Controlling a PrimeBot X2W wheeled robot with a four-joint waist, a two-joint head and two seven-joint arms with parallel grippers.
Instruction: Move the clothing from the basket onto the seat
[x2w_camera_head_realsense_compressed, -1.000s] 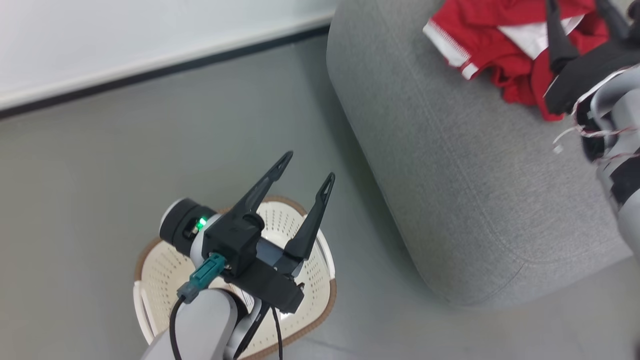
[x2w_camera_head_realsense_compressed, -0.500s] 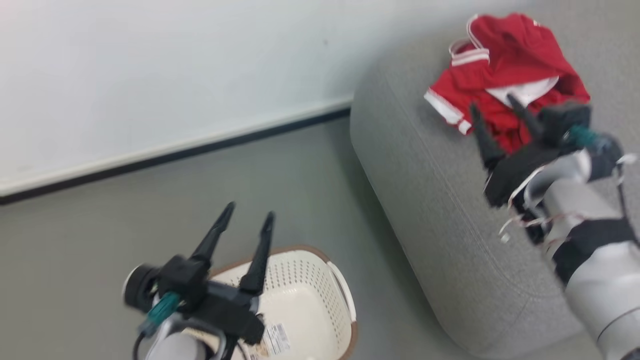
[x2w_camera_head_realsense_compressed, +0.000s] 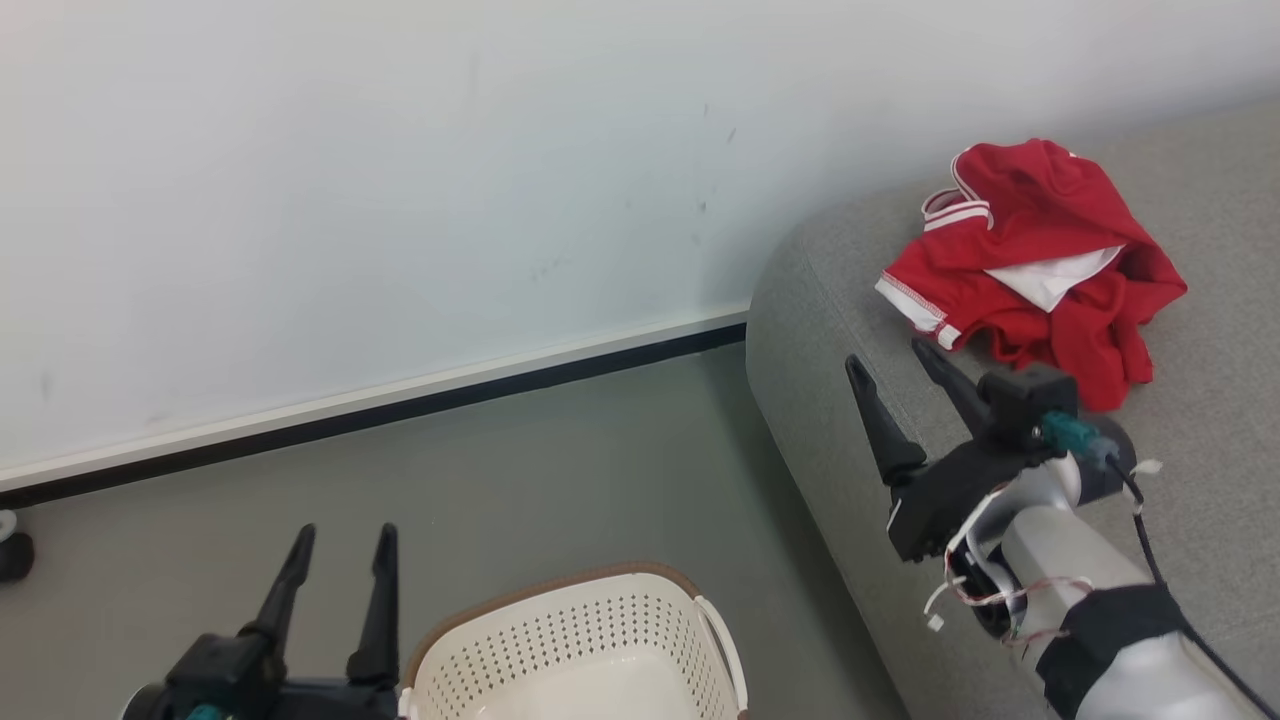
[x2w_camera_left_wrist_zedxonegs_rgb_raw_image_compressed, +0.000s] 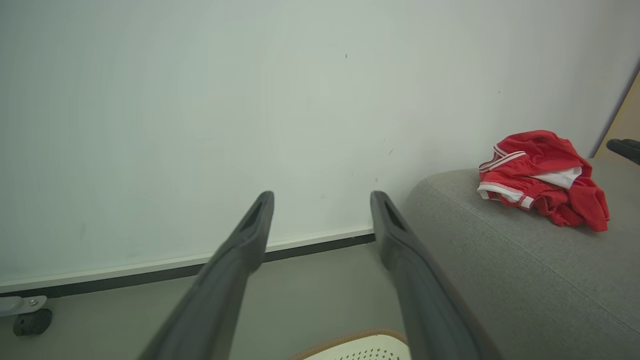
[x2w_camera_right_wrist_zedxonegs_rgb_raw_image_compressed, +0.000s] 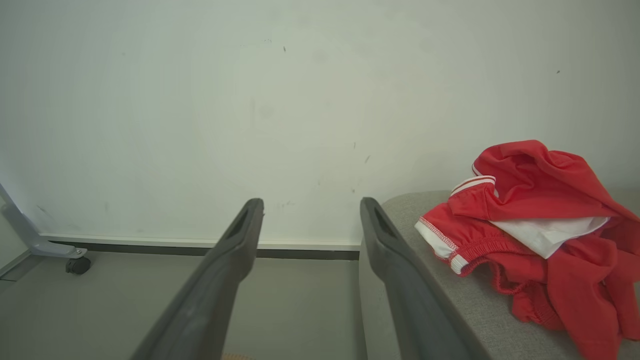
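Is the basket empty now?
Looks empty: the visible inside of the basket is bare white plastic, though its near end is out of frame. The clothing lies on the seat.

free: floor between basket and wall | obstacle: seat right of basket

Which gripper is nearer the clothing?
Right. The right gripper is at the edge of the seat, just short of the clothing; the left gripper is beside the basket, well away.

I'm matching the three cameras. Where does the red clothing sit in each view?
Head view: the clothing, upper right, on the seat.
Left wrist view: the clothing, right side, mid-height.
Right wrist view: the clothing, lower right.
Shared landmark: the dark baseboard ending at the seat.
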